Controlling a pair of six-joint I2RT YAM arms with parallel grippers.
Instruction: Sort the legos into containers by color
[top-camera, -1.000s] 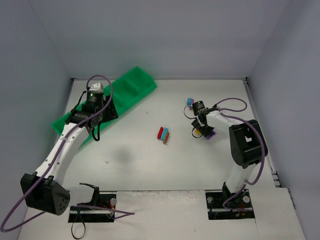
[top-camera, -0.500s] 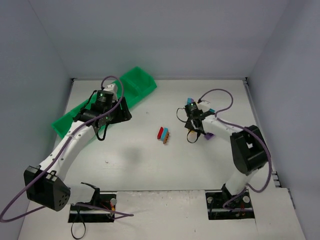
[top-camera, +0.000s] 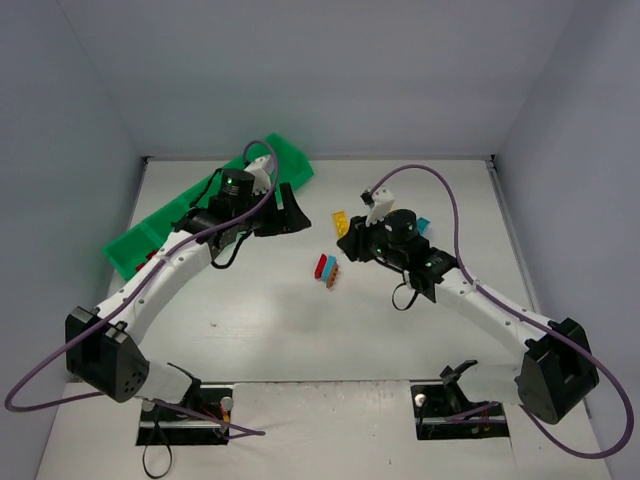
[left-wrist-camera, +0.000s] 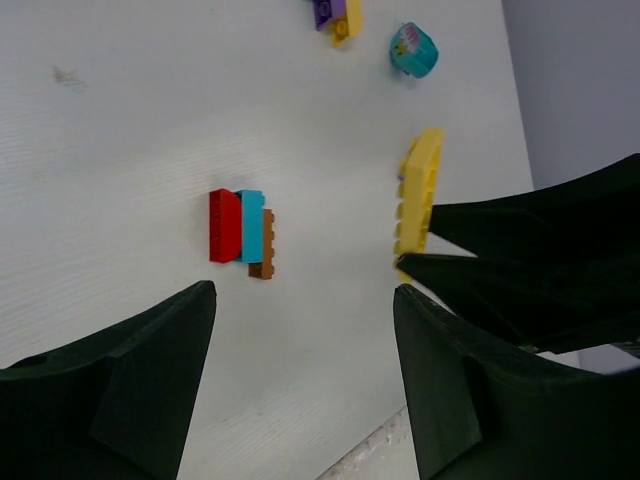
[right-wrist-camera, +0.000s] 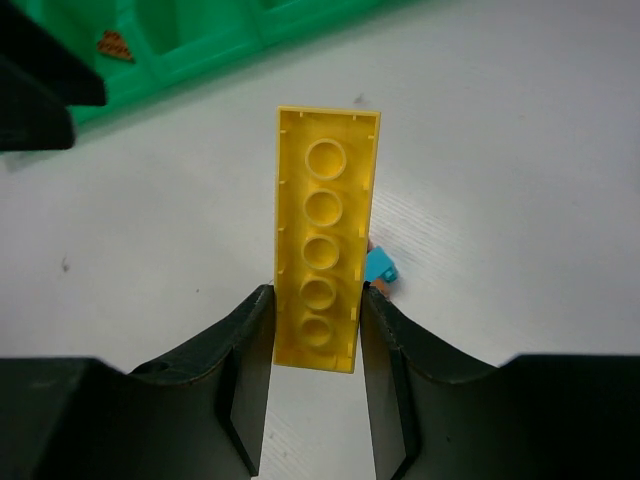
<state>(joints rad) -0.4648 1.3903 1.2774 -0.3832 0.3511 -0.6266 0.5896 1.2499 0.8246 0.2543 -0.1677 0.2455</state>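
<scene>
Now, with our right gripper (right-wrist-camera: 315, 300) clamped on the long yellow brick (right-wrist-camera: 322, 230) and our left gripper (left-wrist-camera: 300, 300) wide and empty, we should carry it level toward the green tray (right-wrist-camera: 220, 50) at ten o'clock.

Soft, even light from above leaves the white table (top-camera: 300, 340) bright and glare-free, shadows on it faint and diffuse, and the top view sharp across its surface.

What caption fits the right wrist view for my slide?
Right gripper shut on a long yellow lego, underside showing, green tray beyond.
</scene>
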